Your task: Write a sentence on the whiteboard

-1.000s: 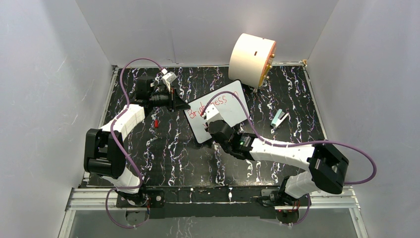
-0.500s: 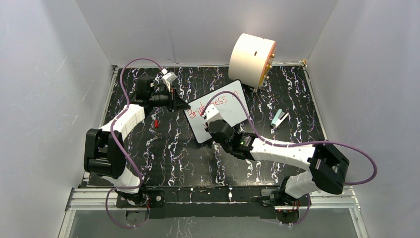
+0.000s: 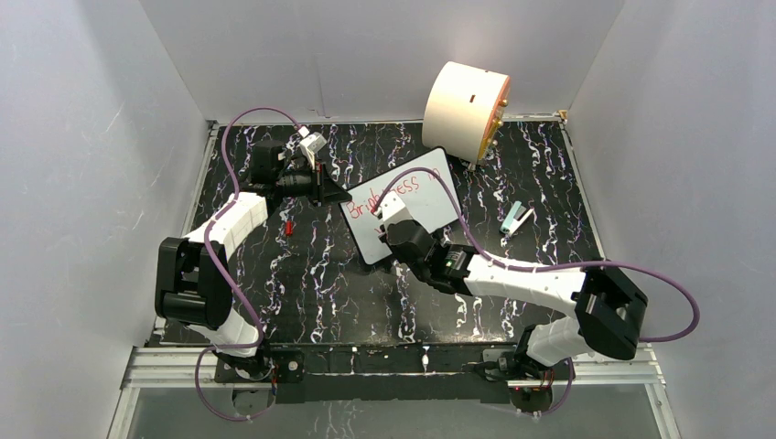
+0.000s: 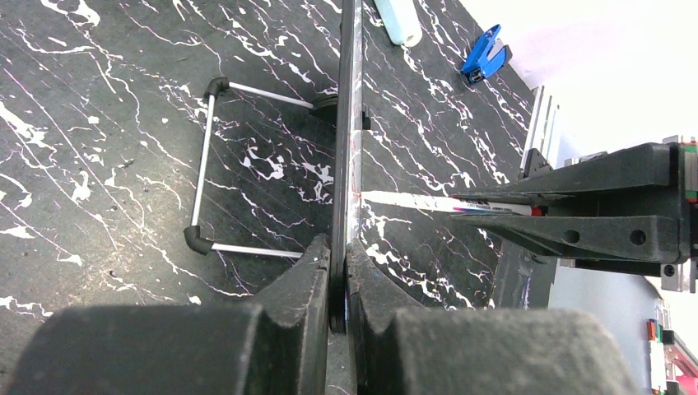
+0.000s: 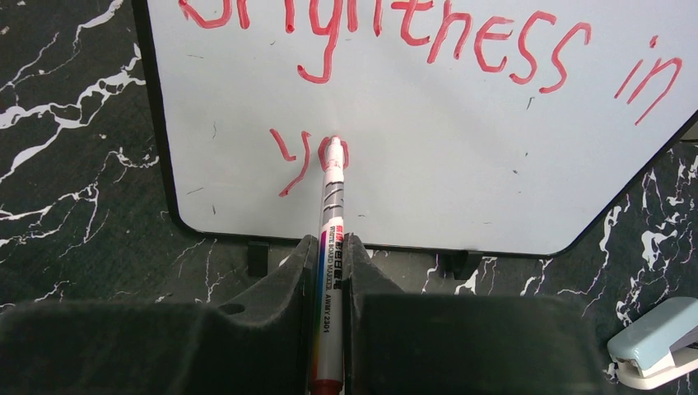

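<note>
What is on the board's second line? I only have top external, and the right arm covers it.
Observer: The right wrist view shows the sentence on the whiteboard reading "Brightness in", with just "yo" below it, in red.
Operator: Is the tip on the board?
Observer: Yes. In the left wrist view the tip of the marker, held by the right gripper, meets the board face.
Operator: How is the left gripper holding it?
Observer: The left gripper is shut on the whiteboard's near edge. A wire stand sits behind the board.
</note>
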Tool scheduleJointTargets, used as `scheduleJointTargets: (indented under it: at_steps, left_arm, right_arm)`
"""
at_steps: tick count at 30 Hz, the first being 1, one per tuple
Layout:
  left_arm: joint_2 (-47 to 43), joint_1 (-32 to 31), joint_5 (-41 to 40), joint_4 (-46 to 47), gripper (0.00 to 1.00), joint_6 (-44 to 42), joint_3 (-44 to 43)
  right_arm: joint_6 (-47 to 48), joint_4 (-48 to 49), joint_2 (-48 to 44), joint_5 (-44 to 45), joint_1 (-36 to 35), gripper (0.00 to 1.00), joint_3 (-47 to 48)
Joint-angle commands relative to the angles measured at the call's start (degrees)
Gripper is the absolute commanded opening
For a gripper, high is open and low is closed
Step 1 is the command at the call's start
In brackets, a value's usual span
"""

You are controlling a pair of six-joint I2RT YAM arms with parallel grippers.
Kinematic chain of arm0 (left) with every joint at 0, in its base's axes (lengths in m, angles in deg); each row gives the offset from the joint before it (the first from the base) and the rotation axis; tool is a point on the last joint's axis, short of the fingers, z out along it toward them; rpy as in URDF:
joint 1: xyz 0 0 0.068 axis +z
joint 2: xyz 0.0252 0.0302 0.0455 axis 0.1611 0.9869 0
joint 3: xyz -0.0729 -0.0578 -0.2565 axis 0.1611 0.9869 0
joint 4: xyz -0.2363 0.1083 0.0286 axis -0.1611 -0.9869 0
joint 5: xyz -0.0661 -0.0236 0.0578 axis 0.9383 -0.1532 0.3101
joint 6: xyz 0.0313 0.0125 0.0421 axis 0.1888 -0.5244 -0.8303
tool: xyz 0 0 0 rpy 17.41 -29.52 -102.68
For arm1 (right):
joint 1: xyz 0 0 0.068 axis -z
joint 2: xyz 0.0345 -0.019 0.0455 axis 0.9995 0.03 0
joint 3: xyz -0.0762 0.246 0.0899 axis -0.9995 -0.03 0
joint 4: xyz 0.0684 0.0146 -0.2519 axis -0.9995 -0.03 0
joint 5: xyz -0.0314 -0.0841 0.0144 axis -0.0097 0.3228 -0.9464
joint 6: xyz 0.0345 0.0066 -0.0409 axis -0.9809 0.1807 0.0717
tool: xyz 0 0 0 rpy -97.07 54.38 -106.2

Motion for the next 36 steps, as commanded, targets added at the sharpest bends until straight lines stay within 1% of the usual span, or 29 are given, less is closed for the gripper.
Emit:
scheduleJointTargets:
  at_steps: [1,7,29,36]
  left_arm:
    - [1.43,-1.47,-4.30,-4.90,0.00,-2.37,1.15]
    - [1.35,-1.46,-4.31,-4.89,0.00,-2.37,1.11]
    - [1.52,-1.50,-4.21,-4.90,0.00,-2.53,1.15]
    - [1.52,-1.53,-4.26,-4.91,0.00,-2.51,1.04]
  right_arm:
    - [0.98,2.74,-3.65,0.59,0.20,0.00,-0.08]
    - [0.94,1.76,-3.40,2.35,1.02,0.00,-0.54]
    - [1.44,3.76,-0.48,0.00,1.97,0.00,0.23]
    - [1.26,2.81,0.23,-0.80,2.04,0.00,0.50]
